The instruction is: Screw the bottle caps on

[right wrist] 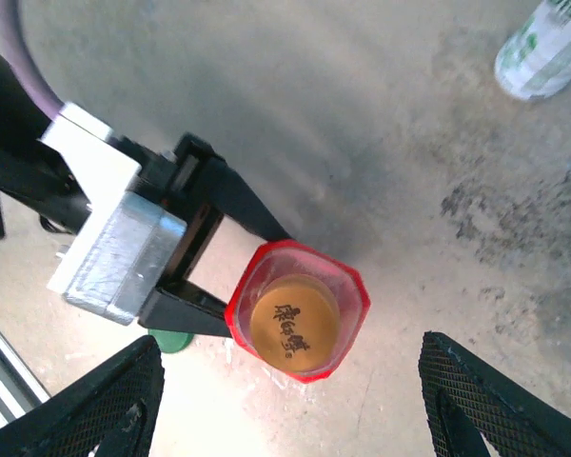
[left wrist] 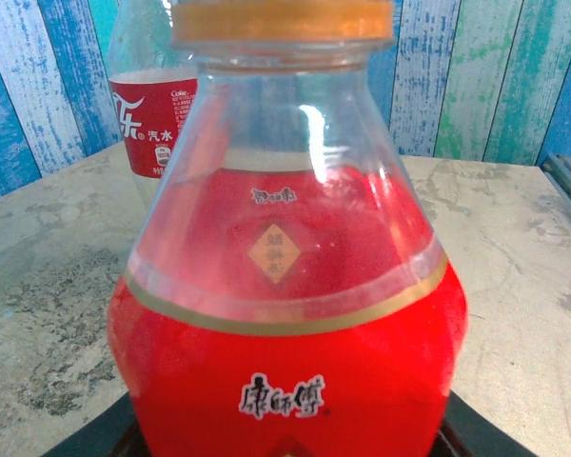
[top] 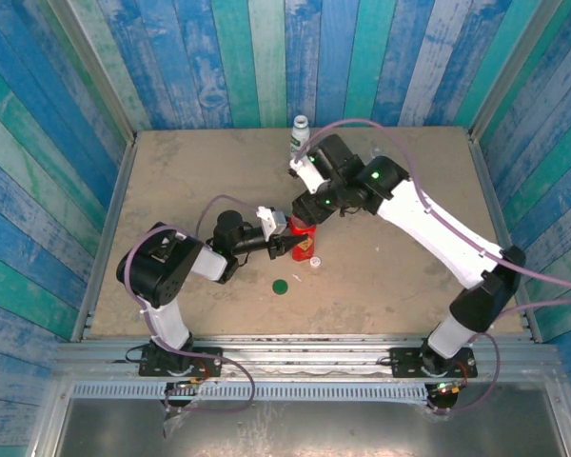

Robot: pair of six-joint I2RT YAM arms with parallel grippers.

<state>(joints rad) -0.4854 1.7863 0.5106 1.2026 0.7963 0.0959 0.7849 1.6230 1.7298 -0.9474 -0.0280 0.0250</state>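
Note:
A red bottle [left wrist: 295, 381] stands upright on the table with an orange cap [right wrist: 295, 322] on its neck. My left gripper [left wrist: 285, 447] is shut on the bottle's body from the left, its black fingers [right wrist: 230, 200] pressed to both sides. Straight above the cap hangs my right gripper [right wrist: 290, 400], open, its mesh pads [right wrist: 105, 405] spread wide of the bottle and touching nothing. From overhead the right gripper [top: 309, 209] covers the top of the red bottle [top: 305, 246]. A dark green cap [top: 280, 286] and a white cap [top: 315, 264] lie loose on the table.
A white-labelled bottle with green print [top: 301, 133] stands near the back wall, its neck bare. A clear bottle with a red label [left wrist: 143, 105] stands well back and to the right of the red one. Blue plank walls enclose the table on three sides.

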